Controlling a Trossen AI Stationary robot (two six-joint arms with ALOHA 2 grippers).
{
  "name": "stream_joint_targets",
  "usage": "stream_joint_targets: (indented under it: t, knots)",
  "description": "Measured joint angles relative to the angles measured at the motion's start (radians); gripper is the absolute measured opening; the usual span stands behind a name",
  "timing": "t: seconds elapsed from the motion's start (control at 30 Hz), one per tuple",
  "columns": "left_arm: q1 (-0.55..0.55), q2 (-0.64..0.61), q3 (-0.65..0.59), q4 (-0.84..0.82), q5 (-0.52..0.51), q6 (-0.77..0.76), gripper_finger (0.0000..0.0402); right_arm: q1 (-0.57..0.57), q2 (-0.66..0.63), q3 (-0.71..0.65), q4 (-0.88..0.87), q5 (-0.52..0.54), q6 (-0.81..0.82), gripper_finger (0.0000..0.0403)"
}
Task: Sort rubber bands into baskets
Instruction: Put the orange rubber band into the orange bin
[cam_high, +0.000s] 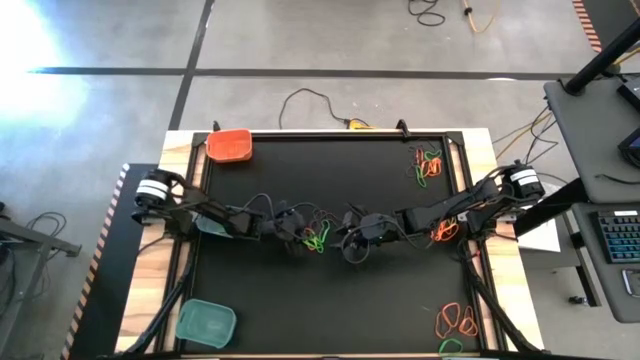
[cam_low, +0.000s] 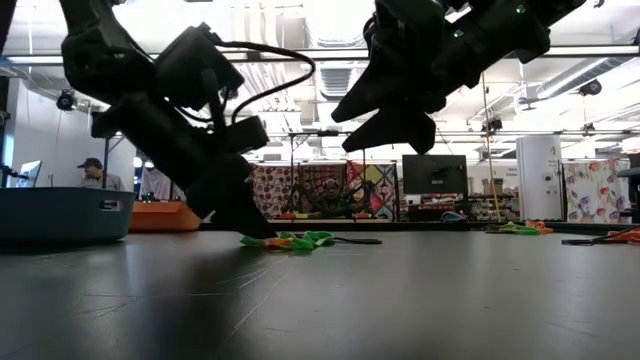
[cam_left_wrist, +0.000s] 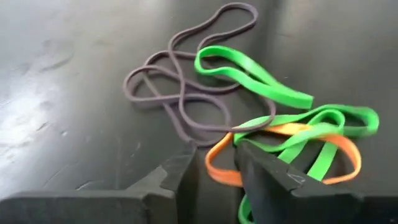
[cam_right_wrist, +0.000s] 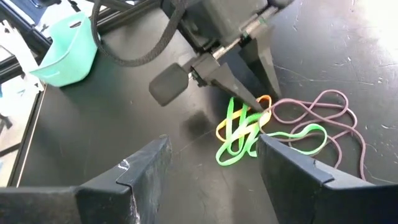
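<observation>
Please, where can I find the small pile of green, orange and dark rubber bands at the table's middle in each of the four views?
High view: pile of thin green, orange and dark rubber bands at table centre, between both grippers.
Low view: pile left of centre, under the left gripper.
Left wrist view: pile centre-right.
Right wrist view: pile right of centre.
Shared landmark: left gripper's tips at the orange band.

Bright overall. High view: strong glare blows out floor (cam_high: 30, 35) at 10 o'clock. Low view: ceiling lights at 12 backlight both arms into near-silhouettes; table (cam_low: 400, 300) dim w/ soft sheen, foreground blurry. Wrist views: evenly lit, pale reflections on mat (cam_left_wrist: 43, 106) approx 9 o'clock, near fingers (cam_right_wrist: 311, 180) out of focus.
</observation>
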Motion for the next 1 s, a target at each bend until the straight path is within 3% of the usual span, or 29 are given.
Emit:
stream_joint_targets:
  t: [0.27,0.4,0.57,0.8,1.0]
  knots:
    - [-0.002,0.026,0.058,-0.161,-0.012,-0.01,0.0006,0.0,0.0,0.0,-0.001,0.0,0.001,0.0228]
    - [0.0,-0.026,0.085,-0.276,-0.015,0.022,0.0004,0.0,0.0,-0.001,-0.001,-0.001,0.003,0.0228]
    - [0.001,-0.14,0.148,-0.577,-0.066,0.094,0.0,0.0,0.0,-0.001,-0.002,-0.003,0.012,0.0228]
    - [0.028,-0.286,0.301,-1.075,-0.29,0.128,0.0,0.0,0.0,-0.002,-0.007,-0.005,0.012,0.0228]
    - [0.16,-0.377,0.367,-1.222,-0.353,0.128,0.0,0.0,0.0,-0.002,-0.008,-0.005,0.011,0.0228]
